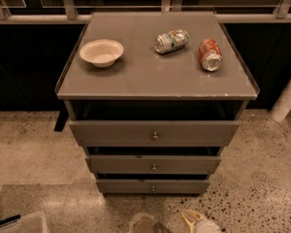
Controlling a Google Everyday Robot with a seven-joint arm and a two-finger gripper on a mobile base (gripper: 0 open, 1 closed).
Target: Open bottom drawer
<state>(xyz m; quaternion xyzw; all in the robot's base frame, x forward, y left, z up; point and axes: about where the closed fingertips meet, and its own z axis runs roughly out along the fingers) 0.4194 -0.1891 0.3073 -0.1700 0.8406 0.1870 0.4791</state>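
Camera view puts my tool (194, 221) at the very bottom edge, low over the speckled floor (262, 188). Only its tip shows, but it is nearly shut and still closing.

Just ahead of the tool and slightly to its left is the bottom drawer (126, 186), the narrowest of the 3 fronts. It sits lowest in the desk (155, 79) and, as I judge it, is not yet pulled out. Its small round knob (153, 188) is at the middle of the front, and that is my only purchase.

To do this step well, I would line the tool up square with the knob and come in level and low. I would close around the knob fully rather than nip its rim, since a small round metal knob will probably slip out of a shallow pinch. Then I would pull straight back toward myself, because an angled pull could jam the drawer.

Beyond and above it are the middle drawer (116, 164) and the top drawer (111, 132), which overhang. I should stay under them and not catch their knobs.

Farthest from the tool, on the desk top, are a bowl (102, 52) and 2 cans lying on their sides, 1 greenish (171, 41) and 1 red (210, 55). A jerky pull could set them rolling.
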